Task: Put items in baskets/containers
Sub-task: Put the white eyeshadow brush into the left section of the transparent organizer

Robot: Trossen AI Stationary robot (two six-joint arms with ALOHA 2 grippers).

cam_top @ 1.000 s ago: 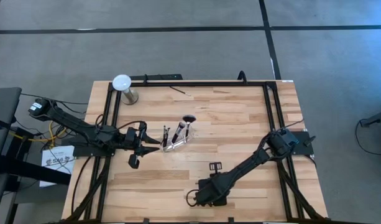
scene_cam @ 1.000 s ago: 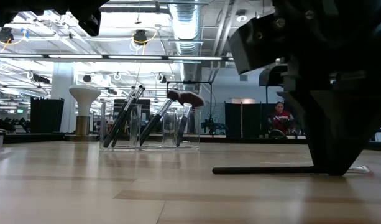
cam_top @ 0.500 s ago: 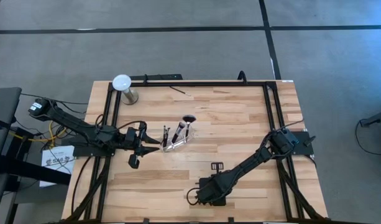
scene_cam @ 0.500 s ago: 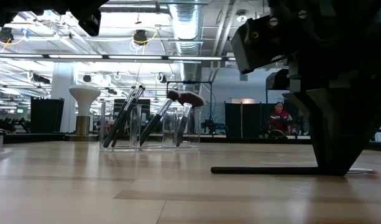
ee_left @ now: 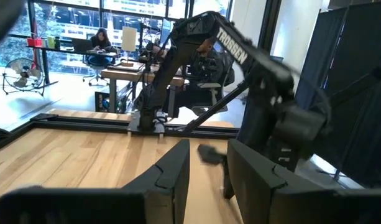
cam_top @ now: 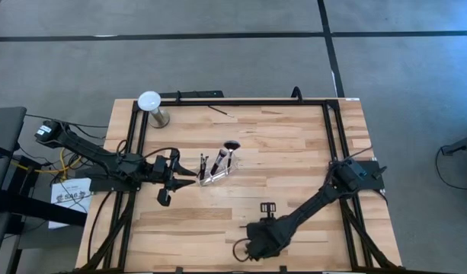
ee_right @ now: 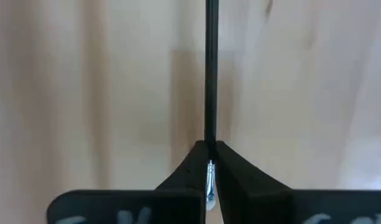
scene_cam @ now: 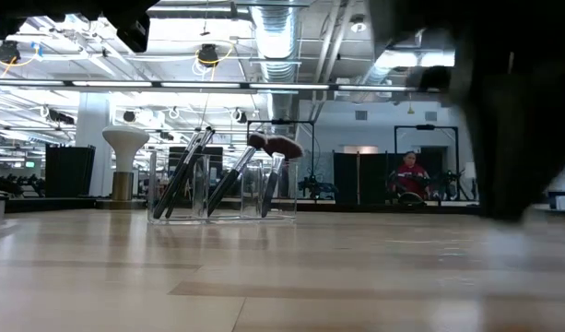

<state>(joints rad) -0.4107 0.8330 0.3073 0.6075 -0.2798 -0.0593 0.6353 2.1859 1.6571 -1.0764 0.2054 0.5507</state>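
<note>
A clear container (cam_top: 215, 173) stands mid-table with several brushes leaning in it, plain in the low view (scene_cam: 222, 184). My left gripper (cam_top: 189, 176) hangs open just left of the container, its fingers (ee_left: 171, 180) apart with nothing between them. My right gripper (cam_top: 252, 245) is near the table's front edge, pointing steeply down and shut on a thin black brush (ee_right: 210, 74). In the low view this gripper is a dark blur (scene_cam: 512, 120). Another thin brush (cam_top: 220, 112) lies flat by the far edge. My right gripper pinches the brush at its silvery part (ee_right: 210, 177), between the two fingertips. The fingers come from above, pointing steeply down. The black handle (ee_right: 210, 74) runs straight out beyond the fingertips over the wood. In the low view no stick lies on the table where it lay.
A white-domed stand (cam_top: 151, 103) on a metal base stands at the far left corner, also in the low view (scene_cam: 125, 152). A black frame (cam_top: 328, 137) borders the table. Bare wood lies between the container and my right gripper.
My right gripper has risen a little. The black brush, which lay flat on the table under its fingertips, has gone up with it and no longer lies there. My left arm and the container have kept still.
</note>
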